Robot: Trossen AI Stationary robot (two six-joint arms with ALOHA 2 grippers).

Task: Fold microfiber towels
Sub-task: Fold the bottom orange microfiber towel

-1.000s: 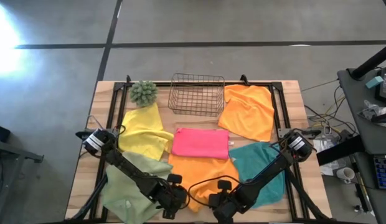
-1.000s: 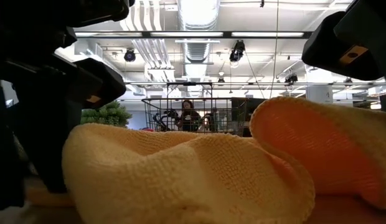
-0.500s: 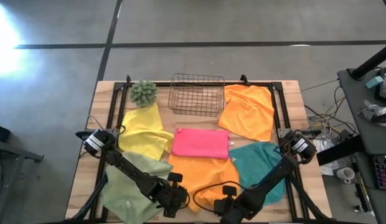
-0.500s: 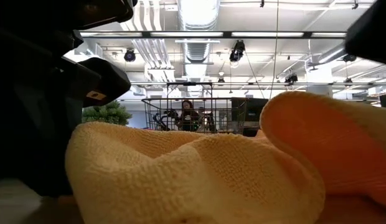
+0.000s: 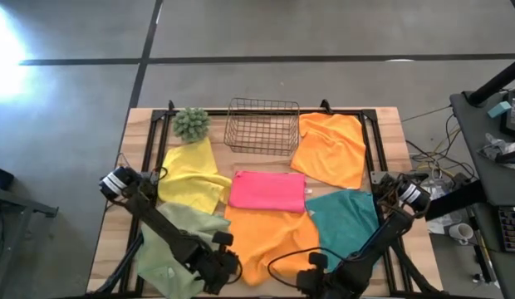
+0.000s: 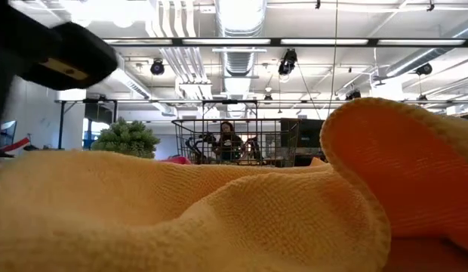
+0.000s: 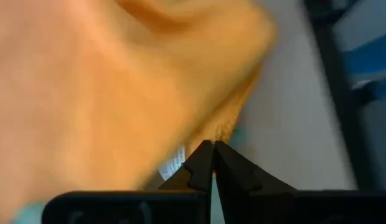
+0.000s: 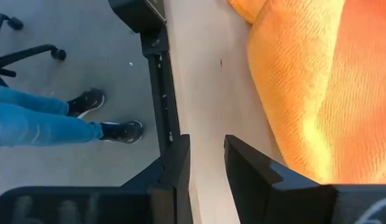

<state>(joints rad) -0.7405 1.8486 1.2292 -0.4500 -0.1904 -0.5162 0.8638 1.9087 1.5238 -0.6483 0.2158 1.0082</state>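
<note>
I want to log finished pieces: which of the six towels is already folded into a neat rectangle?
The pink towel in the table's middle. It lies as a compact flat rectangle with straight edges; the other towels are spread out or rumpled.

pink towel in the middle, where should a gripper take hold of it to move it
Judging by its pose, grip the pink towel at a short end, probably the right one near its white tag, coming from above. It lies flat as a tidy folded rectangle, so a pinch at one edge should catch the layers; the orange towel adjoins its near side.
</note>
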